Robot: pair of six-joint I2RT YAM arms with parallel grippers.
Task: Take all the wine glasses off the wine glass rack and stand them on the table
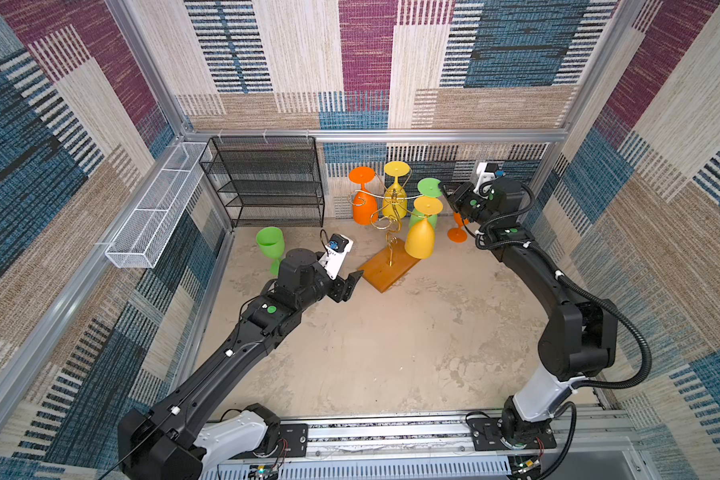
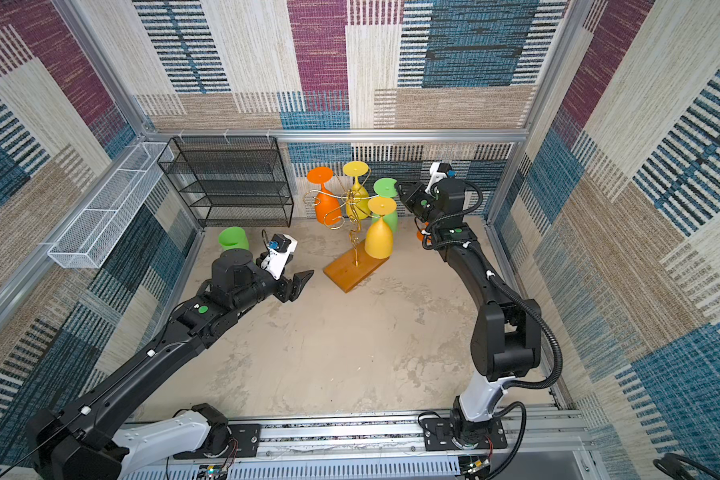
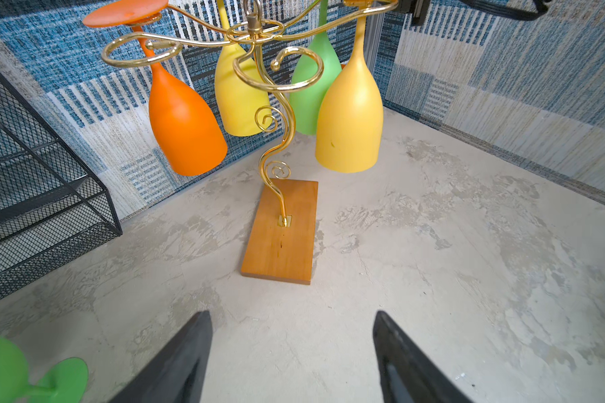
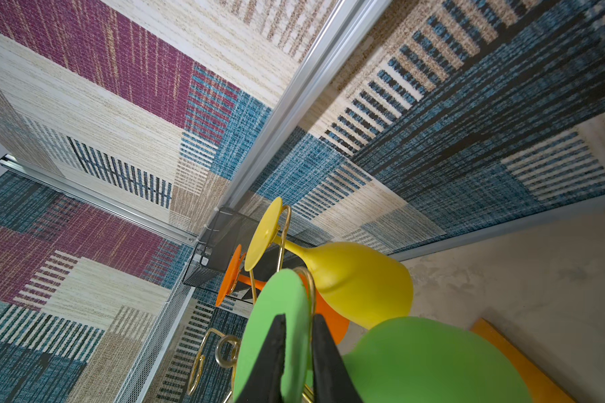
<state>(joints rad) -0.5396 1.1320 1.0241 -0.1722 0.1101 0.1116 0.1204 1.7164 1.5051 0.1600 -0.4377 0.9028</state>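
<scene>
Now | my right jaws clamping green wine glass point(image 4: 433, 363) foot | best sliding it level off wine glass rack point(image 3: 280, 240) arm | left jaws gaping apart

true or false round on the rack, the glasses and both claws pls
1. Four wine glasses hang from the wine glass rack. True.
2. The left claw is clamped on a glass. False: it is open and empty, short of the rack's wooden base.
3. The right claw has its fingers either side of the foot of the hanging green wine glass. True.
4. The green wine glass off the rack lies on its side. False: it stands upright beside the left arm.
</scene>
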